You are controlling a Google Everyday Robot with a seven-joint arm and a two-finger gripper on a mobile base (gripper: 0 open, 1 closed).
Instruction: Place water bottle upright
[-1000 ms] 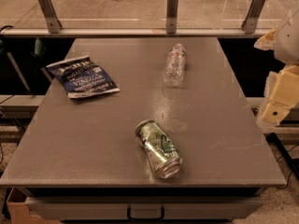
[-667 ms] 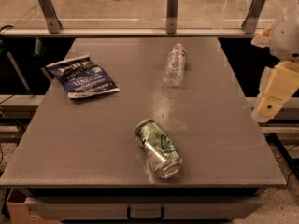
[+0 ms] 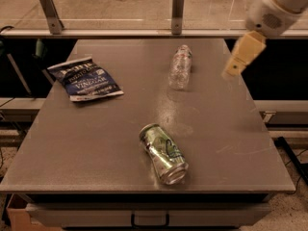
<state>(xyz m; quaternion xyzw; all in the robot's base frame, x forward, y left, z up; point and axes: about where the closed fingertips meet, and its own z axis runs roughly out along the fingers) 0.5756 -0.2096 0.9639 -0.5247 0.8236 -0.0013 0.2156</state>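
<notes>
The water bottle (image 3: 180, 67), clear and ribbed, lies on its side at the back middle of the grey table (image 3: 96, 143), its length running front to back. My gripper (image 3: 234, 67) hangs above the table's right side, to the right of the bottle and apart from it. It holds nothing that I can see.
A green-patterned drink can (image 3: 163, 153) lies on its side near the table's front middle. A dark blue chip bag (image 3: 85, 78) lies flat at the back left. A railing with metal posts (image 3: 177, 11) runs behind the table.
My gripper has moved toward the back and to the left, from beside the table's right edge to above its right side, nearer the bottle. The bottle, can and bag have not moved.
</notes>
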